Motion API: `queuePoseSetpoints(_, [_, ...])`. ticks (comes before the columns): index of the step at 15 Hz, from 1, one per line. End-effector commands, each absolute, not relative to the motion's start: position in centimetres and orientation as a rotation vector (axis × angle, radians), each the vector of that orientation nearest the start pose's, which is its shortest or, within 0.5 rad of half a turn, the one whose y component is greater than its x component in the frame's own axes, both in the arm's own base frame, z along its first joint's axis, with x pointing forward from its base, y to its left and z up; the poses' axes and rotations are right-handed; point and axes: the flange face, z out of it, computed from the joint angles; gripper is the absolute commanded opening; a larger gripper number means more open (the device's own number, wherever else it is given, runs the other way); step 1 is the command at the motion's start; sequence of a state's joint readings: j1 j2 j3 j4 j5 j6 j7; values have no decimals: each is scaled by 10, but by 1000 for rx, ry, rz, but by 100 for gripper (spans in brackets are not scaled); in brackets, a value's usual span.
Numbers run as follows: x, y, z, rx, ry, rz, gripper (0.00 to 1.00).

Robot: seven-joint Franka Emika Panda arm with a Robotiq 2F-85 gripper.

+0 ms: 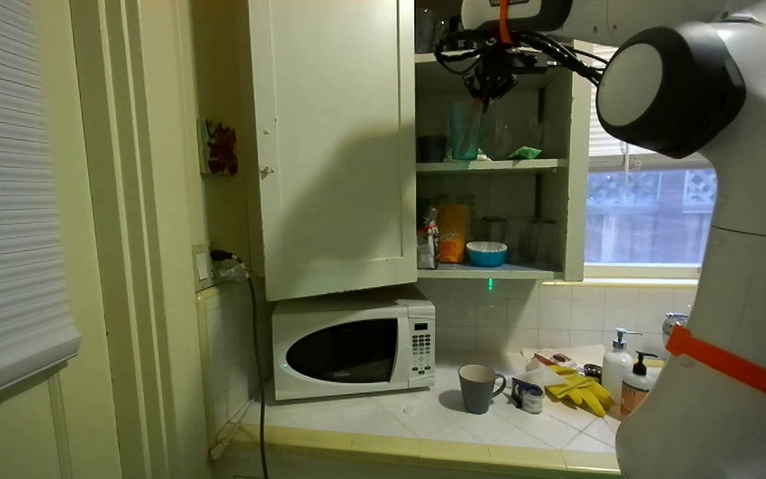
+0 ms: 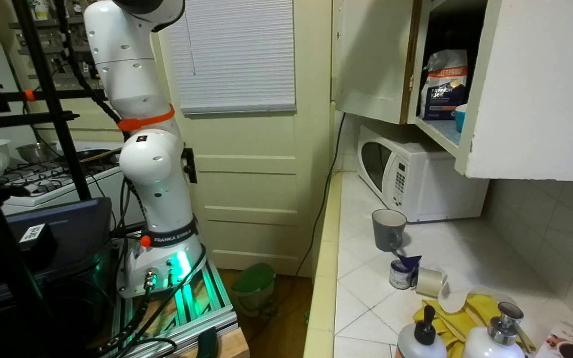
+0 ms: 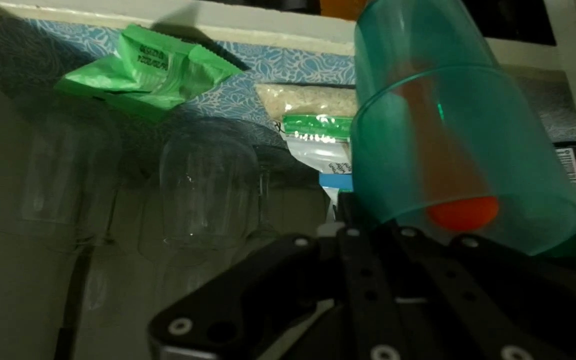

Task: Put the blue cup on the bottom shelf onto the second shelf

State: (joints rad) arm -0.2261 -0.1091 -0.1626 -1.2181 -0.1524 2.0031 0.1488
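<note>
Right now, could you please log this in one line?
tool: at teal cup, grip unclear | teal cup: at second shelf | blue bowl: on bottom shelf

Bottom shelf (image 1: 522, 273): thin, white-painted, lowest board.
Second shelf (image 1: 516, 165): one tier above; pale edge, blue-patterned surface.
Blue-green cup (image 1: 465, 138): translucent, tall, upright at the second shelf.
Blue cup (image 1: 487, 257): bowl-shaped, pale inside, upright on the bottom shelf (which cup is meant cannot be told).
</note>
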Motion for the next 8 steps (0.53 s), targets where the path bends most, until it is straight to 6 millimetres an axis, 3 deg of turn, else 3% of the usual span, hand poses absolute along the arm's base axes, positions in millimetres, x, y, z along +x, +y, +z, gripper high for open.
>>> queuePoseSetpoints(1, [457, -212, 909, -2944, 793, -1407, 2])
queuePoseSetpoints(8, [472, -230, 908, -2902, 822, -1348, 2])
